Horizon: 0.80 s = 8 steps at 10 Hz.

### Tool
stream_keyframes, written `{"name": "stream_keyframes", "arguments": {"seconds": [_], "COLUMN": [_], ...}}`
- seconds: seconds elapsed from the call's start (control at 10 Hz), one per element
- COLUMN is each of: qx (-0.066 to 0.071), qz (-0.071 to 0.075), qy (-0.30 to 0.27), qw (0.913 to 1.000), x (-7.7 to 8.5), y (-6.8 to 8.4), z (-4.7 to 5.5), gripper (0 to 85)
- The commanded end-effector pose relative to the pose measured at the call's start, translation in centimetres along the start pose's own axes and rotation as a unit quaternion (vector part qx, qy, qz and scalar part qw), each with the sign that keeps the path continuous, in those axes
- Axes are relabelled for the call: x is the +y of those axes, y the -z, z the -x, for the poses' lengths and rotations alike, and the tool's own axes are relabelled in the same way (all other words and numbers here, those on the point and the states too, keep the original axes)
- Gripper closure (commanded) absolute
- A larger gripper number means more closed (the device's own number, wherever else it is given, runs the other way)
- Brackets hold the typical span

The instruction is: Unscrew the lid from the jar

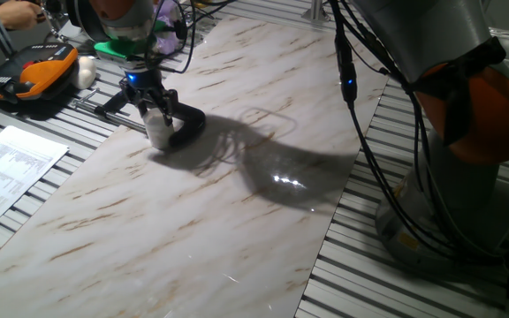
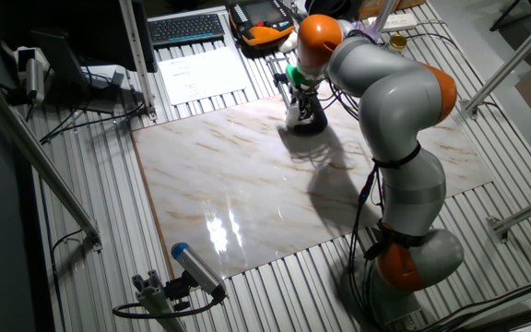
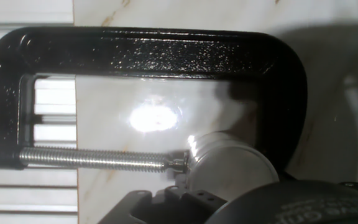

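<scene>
Marble slab point(image 1: 193, 221) fills most of the scene, pale w/ brown veins, lying on a ribbed metal table point(image 1: 369, 283); my arm point(image 2: 390, 101), grey w/ orange joints, bends over the slab's far edge in the other fixed view; paper sheets point(image 1: 7, 172) lie off the slab at one side, and a black-and-orange pendant point(image 1: 34, 75) sits near them w/ a white rounded lump point(image 1: 86, 71) just beside it; next down, a black C-clamp point(image 3: 148, 46) lies flat on the marble by the slab's edge, its threaded screw point(image 3: 95, 158) running in toward the jar point(image 1: 158, 131); the jar, small and white, stands upright inside the clamp's frame, screw tip touching its side in hand view; my gripper point(image 1: 155, 104) is right on top of it, black fingers point(image 1: 168, 102) down either side of the jar's upper part; they look closed around the top, but whether they actually grip I can't tell; lid can't be made out apart from the jar, fingers hide that part.
</scene>
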State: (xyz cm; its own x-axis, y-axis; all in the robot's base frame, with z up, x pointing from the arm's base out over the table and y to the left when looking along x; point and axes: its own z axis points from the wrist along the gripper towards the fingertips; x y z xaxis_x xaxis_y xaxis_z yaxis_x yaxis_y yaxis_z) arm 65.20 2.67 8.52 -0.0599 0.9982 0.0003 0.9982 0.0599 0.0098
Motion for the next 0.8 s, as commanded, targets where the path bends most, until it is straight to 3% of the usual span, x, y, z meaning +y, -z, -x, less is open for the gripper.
{"name": "stream_keyframes", "arguments": {"seconds": [0.0,0.7], "qx": [-0.001,-0.006], "qz": [0.000,0.000], "qy": [0.006,0.064], "qw": [1.0000,0.9979], "x": [0.00,-0.04], "y": [-0.01,-0.03], "z": [0.00,-0.05], "gripper": [51.0,51.0]}}
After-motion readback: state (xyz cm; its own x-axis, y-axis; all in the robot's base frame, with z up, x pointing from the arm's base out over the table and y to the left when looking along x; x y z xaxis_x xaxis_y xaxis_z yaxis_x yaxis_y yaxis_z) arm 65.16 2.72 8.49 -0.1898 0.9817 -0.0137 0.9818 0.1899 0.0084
